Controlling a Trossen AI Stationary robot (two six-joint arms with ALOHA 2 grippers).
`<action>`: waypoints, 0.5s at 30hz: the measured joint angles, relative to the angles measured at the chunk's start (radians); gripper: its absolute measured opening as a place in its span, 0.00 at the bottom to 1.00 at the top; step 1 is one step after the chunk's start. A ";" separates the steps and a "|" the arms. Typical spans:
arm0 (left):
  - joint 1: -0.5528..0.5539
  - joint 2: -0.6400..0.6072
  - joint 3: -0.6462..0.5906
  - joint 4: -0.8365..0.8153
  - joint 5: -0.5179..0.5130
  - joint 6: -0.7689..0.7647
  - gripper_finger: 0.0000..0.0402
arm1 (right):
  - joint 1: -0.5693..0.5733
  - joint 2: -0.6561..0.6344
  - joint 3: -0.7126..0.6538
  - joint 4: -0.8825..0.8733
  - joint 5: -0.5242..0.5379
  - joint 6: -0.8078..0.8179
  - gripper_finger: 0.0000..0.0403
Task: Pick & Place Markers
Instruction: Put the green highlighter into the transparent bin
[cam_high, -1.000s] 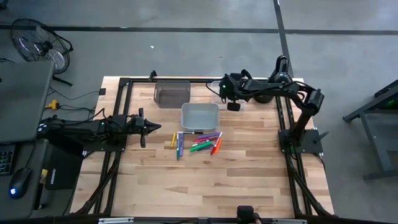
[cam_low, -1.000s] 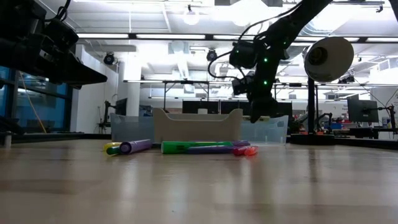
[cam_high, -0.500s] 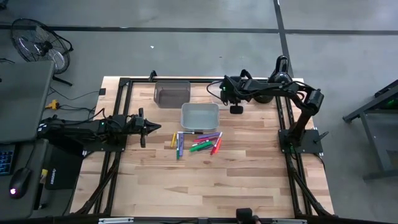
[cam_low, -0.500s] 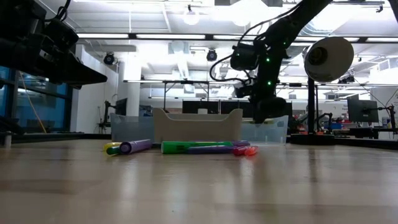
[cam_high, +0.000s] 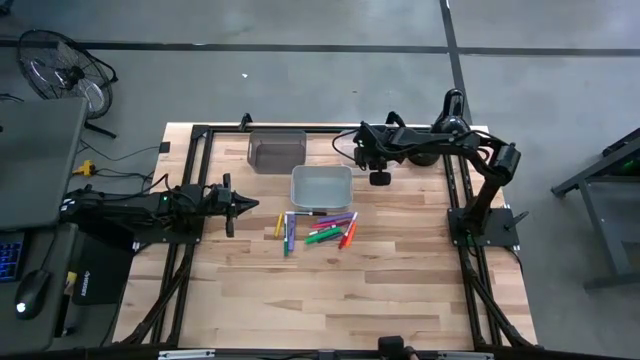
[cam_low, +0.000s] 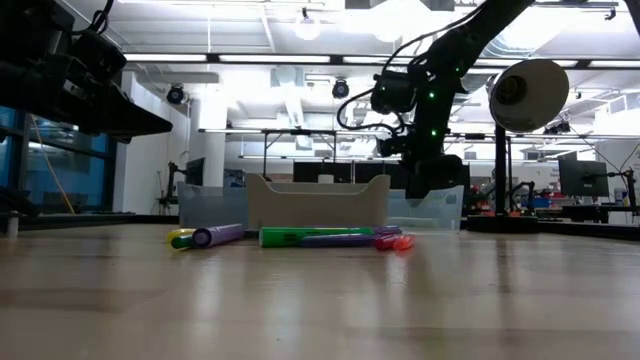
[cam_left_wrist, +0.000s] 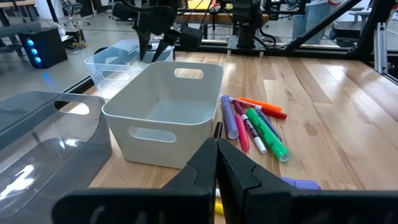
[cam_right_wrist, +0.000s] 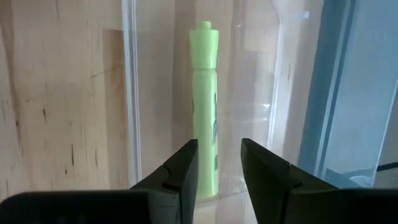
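Right gripper (cam_right_wrist: 217, 163) over the clear bin (cam_right_wrist: 249, 87): jaws now apart, green marker (cam_right_wrist: 205, 106) released, lying inside. Left gripper (cam_high: 243, 204) unmoved, jaws together.

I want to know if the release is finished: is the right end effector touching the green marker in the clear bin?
Apart. In the right wrist view the right end effector stands open, and the green marker lies in the clear bin beyond it.
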 joint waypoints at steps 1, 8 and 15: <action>0.000 0.000 0.000 0.000 0.000 0.000 0.00 | 0.000 0.000 0.000 0.000 -0.003 0.000 0.28; 0.000 0.000 0.000 0.000 0.000 0.000 0.00 | 0.000 0.000 0.000 0.008 0.036 0.019 0.29; 0.000 0.000 0.000 0.000 0.000 0.000 0.00 | 0.001 -0.001 0.000 0.009 0.076 0.026 0.29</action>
